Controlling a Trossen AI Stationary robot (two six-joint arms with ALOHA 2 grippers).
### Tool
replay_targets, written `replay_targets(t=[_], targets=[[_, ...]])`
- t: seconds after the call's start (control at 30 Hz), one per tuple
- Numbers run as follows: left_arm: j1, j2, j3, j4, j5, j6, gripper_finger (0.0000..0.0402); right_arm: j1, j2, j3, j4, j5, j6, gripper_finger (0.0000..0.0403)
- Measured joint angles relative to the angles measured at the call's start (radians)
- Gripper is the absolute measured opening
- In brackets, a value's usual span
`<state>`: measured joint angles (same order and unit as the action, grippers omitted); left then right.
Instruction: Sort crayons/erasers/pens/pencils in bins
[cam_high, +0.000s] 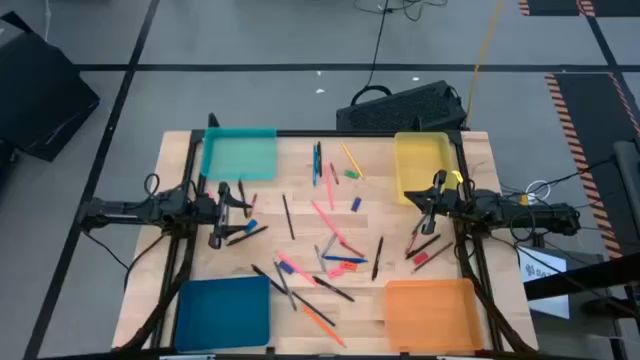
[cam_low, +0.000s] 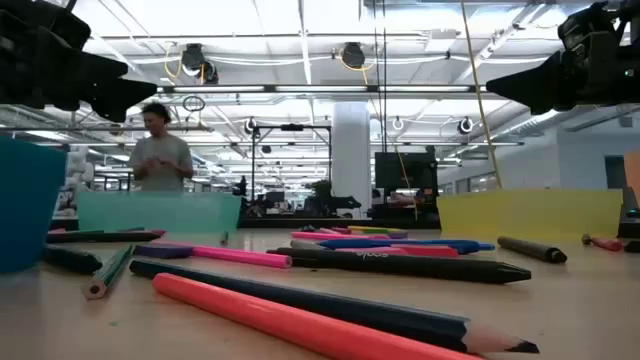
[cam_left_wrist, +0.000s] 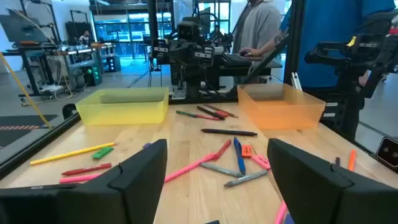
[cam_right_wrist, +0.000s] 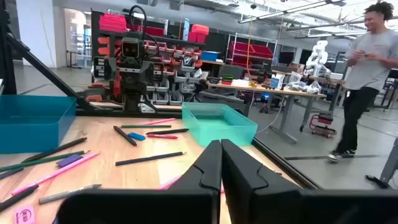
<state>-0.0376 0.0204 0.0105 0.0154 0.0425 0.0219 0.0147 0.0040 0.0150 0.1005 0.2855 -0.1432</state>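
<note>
pencils (cam_high: 326, 217) scattered pointing every way mid-table, left claw (cam_high: 222, 213) spread

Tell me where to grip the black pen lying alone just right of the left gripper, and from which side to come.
Grip the black pen at its middle, coming straight down from above with the fingers across its width. It lies flat on the table, running nearly front to back, with bare wood on both long sides. The open left gripper is nearest.

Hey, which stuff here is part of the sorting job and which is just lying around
Job: teal bin, yellow bin, blue bin, orange bin, pencils, pens, erasers.
Lying around: black case behind the table, floor cables.
</note>
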Motion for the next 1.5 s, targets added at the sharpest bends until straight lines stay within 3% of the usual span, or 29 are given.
replay_targets(t=[1.4, 1.5], targets=[[0.0, 0.0, 0.0, 0.0, 0.0, 0.0, 0.0278, 0.0, 0.0, 0.0, 0.011, 0.0, 0.003, 0.0002], [0.0, 0.0, 0.0, 0.0, 0.0, 0.0, 0.0278, 0.0, 0.0, 0.0, 0.027, -0.002, 0.139, 0.0002]])
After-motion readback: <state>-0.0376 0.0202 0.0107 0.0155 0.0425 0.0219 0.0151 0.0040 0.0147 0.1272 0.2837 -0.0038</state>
